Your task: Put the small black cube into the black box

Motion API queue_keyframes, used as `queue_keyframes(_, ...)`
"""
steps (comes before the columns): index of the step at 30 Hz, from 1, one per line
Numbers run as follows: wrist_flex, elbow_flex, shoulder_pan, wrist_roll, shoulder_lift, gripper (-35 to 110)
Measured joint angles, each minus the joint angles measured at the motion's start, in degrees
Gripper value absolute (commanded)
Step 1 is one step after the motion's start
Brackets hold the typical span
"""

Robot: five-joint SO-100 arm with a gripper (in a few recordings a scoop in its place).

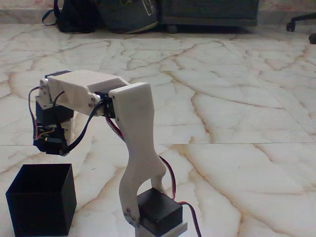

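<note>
On the marble floor (237,98), fixed view: you've got one black box (42,197) bottom left, upright, open top facing up, hollow as far as the near walls show. One white arm (133,128) folds up and over, w/ its far end hanging above and behind the box. The gripper (49,140) sits in that dark cluster of servos and wires; can't tell how wide the jaws stand, nor if they hold anything. Small black cube: can't pick it out; if it's there it's lost in that dark clutter.

Risks: w/o a clear look at the jaws you may let go off the box's rim, so the cube bounces onto the floor; the loose wires could snag the box wall and tip it.

Count: 1 box, 1 arm, 0 cubes confirmed.
</note>
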Motion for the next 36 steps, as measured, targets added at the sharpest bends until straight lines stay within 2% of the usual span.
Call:
queue_keyframes(8, -7.1, 6.1, -5.8, 4.8, 0.0, 2)
queue_keyframes(12, -11.7, 9.9, -5.8, 4.7, -0.1, 5)
queue_keyframes(20, -13.2, 11.7, -4.2, 4.2, -0.1, 8)
queue_keyframes(25, -10.4, 15.8, 2.4, -3.4, 5.3, 8)
queue_keyframes(30, -10.5, 26.5, 14.5, -13.4, 19.4, 8)
queue_keyframes(36, -11.3, 35.1, 31.6, -29.5, 23.3, 8)
